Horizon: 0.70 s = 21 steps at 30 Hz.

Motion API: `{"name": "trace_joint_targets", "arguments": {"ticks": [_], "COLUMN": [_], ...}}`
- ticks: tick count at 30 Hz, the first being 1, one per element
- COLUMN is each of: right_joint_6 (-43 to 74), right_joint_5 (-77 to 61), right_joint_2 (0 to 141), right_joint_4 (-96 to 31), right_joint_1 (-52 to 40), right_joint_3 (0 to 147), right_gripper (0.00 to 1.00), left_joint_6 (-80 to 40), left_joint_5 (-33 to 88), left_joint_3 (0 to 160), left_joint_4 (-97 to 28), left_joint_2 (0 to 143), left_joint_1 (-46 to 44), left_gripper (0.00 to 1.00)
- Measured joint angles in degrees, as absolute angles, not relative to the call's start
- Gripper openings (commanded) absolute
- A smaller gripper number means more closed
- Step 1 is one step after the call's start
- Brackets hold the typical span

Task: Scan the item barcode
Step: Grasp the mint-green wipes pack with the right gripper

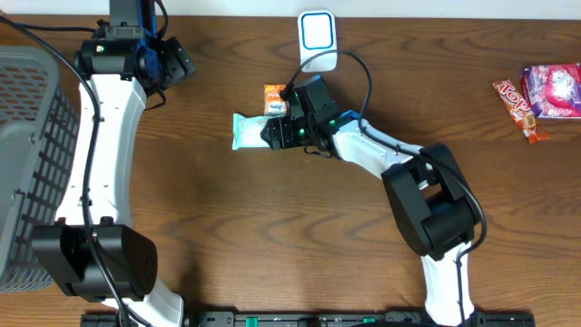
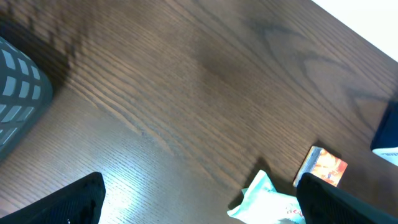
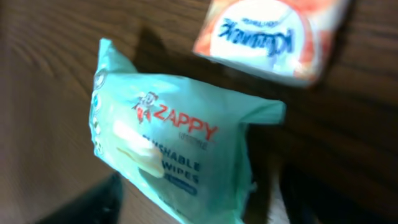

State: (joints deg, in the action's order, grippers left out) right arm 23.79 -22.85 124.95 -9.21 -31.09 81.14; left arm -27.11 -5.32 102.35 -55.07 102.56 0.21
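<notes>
Mint-green wipes pack (image 1: 246, 130) is the thing we're looking at here. It's lying flat on the brown wooden desk (image 1: 272, 236), roughly mid-desk and a bit toward the far side, with ZAPPY and WIPES readable on top in the right wrist view. The right tool (image 1: 278, 133) sits right over the pack's right end. From its own camera we see a dark finger (image 3: 93, 208) on either side of the pack, but honestly we can't tell whether they're pinching it or just straddling it. Just past the pack on the far side there's a small orange-and-white packet (image 1: 275, 100), close by but not touching. Further back, near the far edge, stands the white scanner (image 1: 318, 38) with its blue-rimmed face. The left tool (image 1: 175, 62) hangs over bare wood at the far left, fingers spread wide with nothing between them. A grey basket (image 1: 27, 136) sits at the left edge, and a couple of bright snack packs (image 1: 540, 91) lie far right, well apart from everything.
</notes>
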Motion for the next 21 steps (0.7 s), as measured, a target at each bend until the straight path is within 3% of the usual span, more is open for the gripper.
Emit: {"name": "trace_joint_targets", "arguments": {"ticks": [3, 6, 15, 21], "right_joint_6": [23.86, 23.66, 21.37, 19.38], "right_joint_5": [-24.03, -25.47, -25.04, -7.11], "right_joint_2": [125.82, 126.61, 124.95, 117.03], "right_joint_4": [-9.28, -9.47, -15.57, -29.08], "right_joint_1": [-31.07, -31.05, -30.48, -30.57], "right_joint_3": [81.38, 81.41, 81.69, 80.79], "right_gripper": [0.17, 0.03, 0.01, 0.01], "left_joint_6": [-27.11, -27.11, -27.11, -27.11], "left_joint_5": [-5.32, -5.32, -5.34, -5.32], "left_joint_3": [102.35, 102.35, 102.35, 102.35], "left_joint_4": [-55.07, -55.07, -55.07, -55.07], "left_joint_2": [102.56, 102.56, 102.56, 102.56], "left_joint_1": [0.23, 0.21, 0.23, 0.23], "left_gripper": [0.98, 0.98, 0.98, 0.98]}}
